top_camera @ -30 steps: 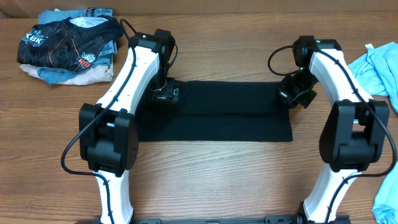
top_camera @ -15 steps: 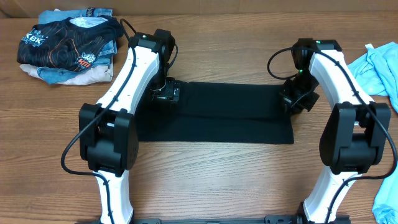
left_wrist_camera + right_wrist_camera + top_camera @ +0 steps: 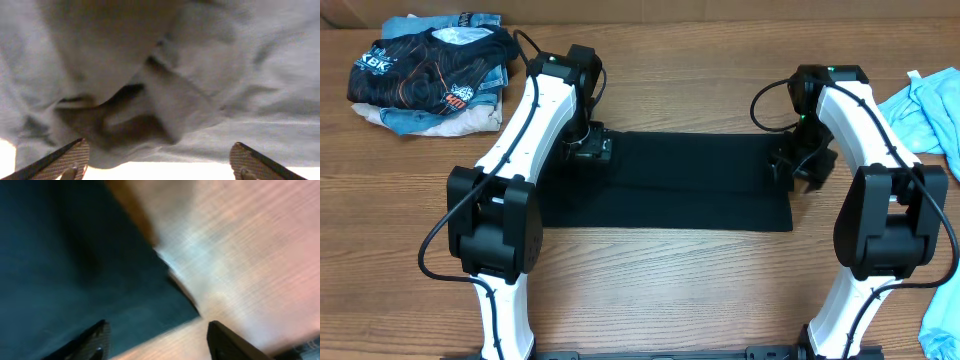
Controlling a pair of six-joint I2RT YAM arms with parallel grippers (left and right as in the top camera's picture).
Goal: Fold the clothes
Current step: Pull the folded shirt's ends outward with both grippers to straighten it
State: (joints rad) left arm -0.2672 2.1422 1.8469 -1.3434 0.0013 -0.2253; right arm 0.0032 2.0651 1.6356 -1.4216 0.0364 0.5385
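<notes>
The clothes (image 3: 690, 185), a plain black shirt, lie flat on the wooden table (image 3: 670, 290) as a wide folded rectangle. My left gripper (image 3: 588, 150) hangs over the shirt's upper left part. In the left wrist view it (image 3: 157, 160) is open, its fingertips (image 3: 75, 152) far apart just above rumpled fabric (image 3: 200, 75). My right gripper (image 3: 802, 165) is at the shirt's right edge. In the right wrist view it (image 3: 157, 337) is open, with the cloth's corner (image 3: 60, 265) and bare wood below it and nothing held.
A pile of clothes topped by a black shirt with orange-and-white print (image 3: 425, 65) sits at the back left. A light blue garment (image 3: 930, 105) lies at the right edge, and more pale fabric (image 3: 945, 325) shows at the front right corner.
The right gripper has opened, let go of the shirt's right edge and drifted slightly right. The left gripper has stayed open and barely moved.
</notes>
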